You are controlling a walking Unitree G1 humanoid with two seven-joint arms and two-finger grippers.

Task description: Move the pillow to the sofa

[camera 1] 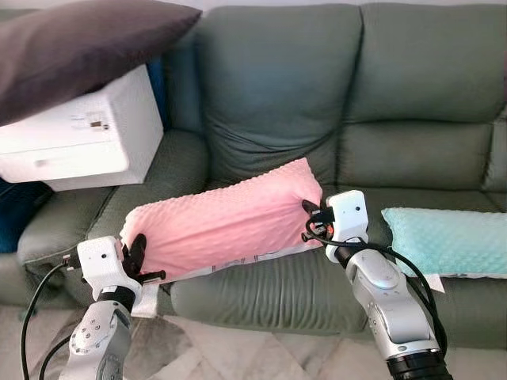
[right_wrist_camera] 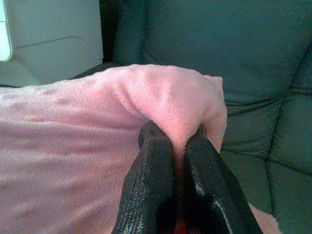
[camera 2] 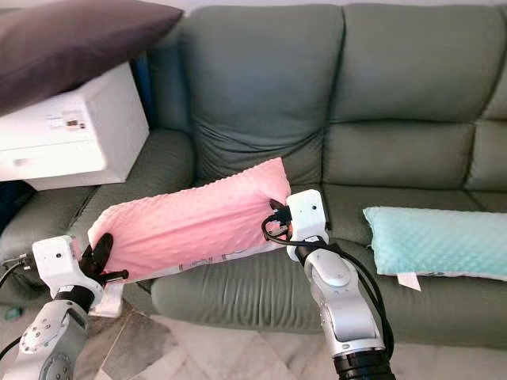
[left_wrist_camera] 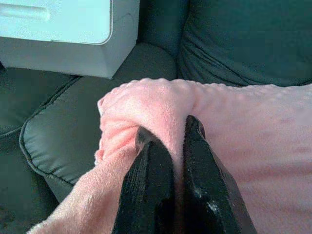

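Nearly there: pink pillow [camera 1: 226, 223] carried by both ends above the sofa's [camera 1: 269, 289] near seat edge.

Each end of the dimpled pillow is bunched into a fold of cloth: the left claw [left_wrist_camera: 171, 146] is pinched tight on the left end, and the right claw [right_wrist_camera: 173, 141] is clamped the same way on the right end, which rides a little higher. The pillow hangs over the front of the green seat cushion, seemingly not yet resting with its full weight. What looks left is to ease it farther back onto the seat and let go. To the right a mint pillow [camera 1: 447, 241] already lies on the seat; on the left arm of the sofa stands a white box [camera 1: 87, 134] with a dark grey cushion [camera 1: 79, 43] on top.
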